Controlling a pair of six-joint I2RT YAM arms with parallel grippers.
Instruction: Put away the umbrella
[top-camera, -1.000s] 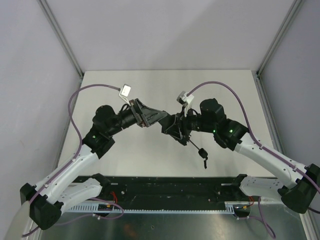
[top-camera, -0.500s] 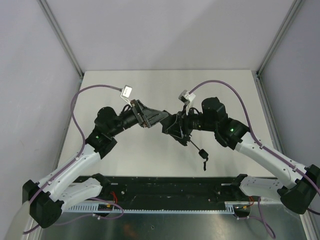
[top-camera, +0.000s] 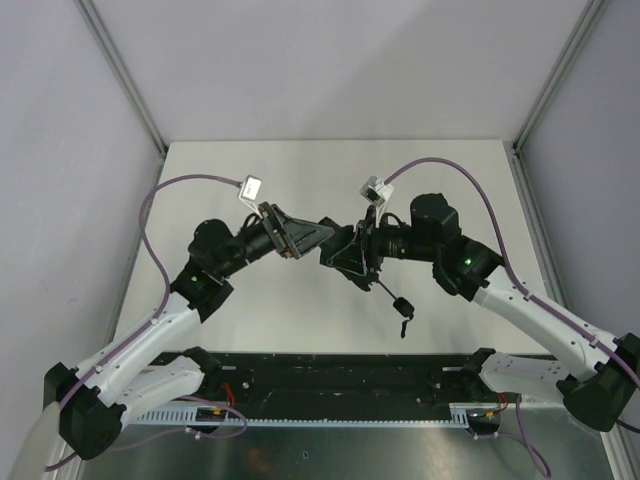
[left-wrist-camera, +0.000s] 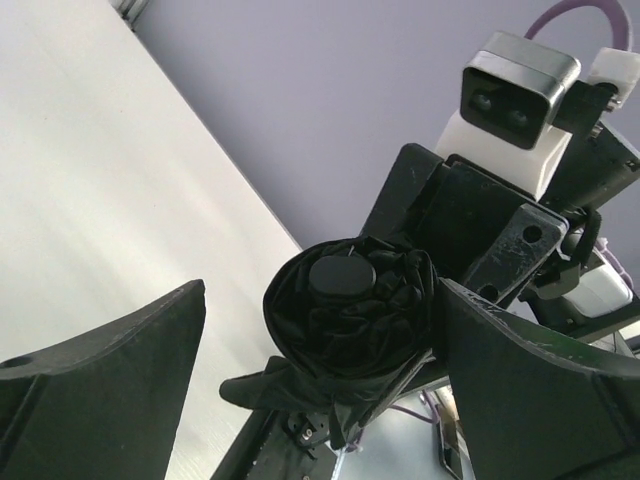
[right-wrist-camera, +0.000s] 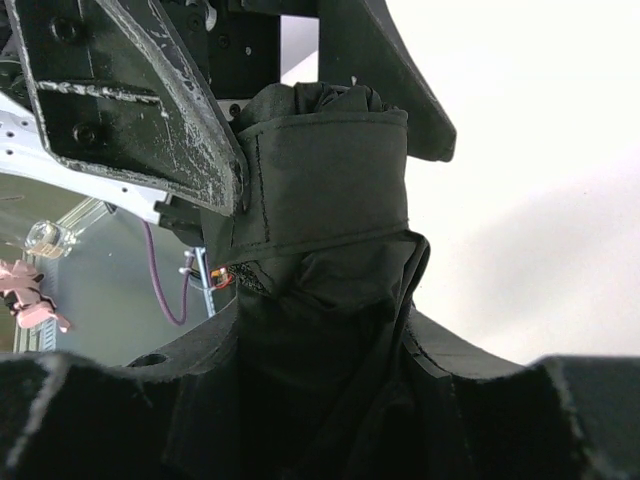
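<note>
Smooth white table (top-camera: 300, 170) beneath crumpled, matte-black, round-capped umbrella (left-wrist-camera: 350, 330).

umbrella (left-wrist-camera: 345, 315): one
table (top-camera: 300, 170): one
arms: two, left arm (top-camera: 150, 335) and right arm (top-camera: 540, 310)
grippers: two, left gripper (top-camera: 318, 235) and right gripper (top-camera: 342, 258)
purple cables (top-camera: 148, 215): two

Bare-looking white table (top-camera: 300, 170) surface

The left tool (top-camera: 312, 236) and right tool (top-camera: 343, 258) meet above the table (top-camera: 300, 175), the umbrella (top-camera: 400, 304) handle dangling.
</note>
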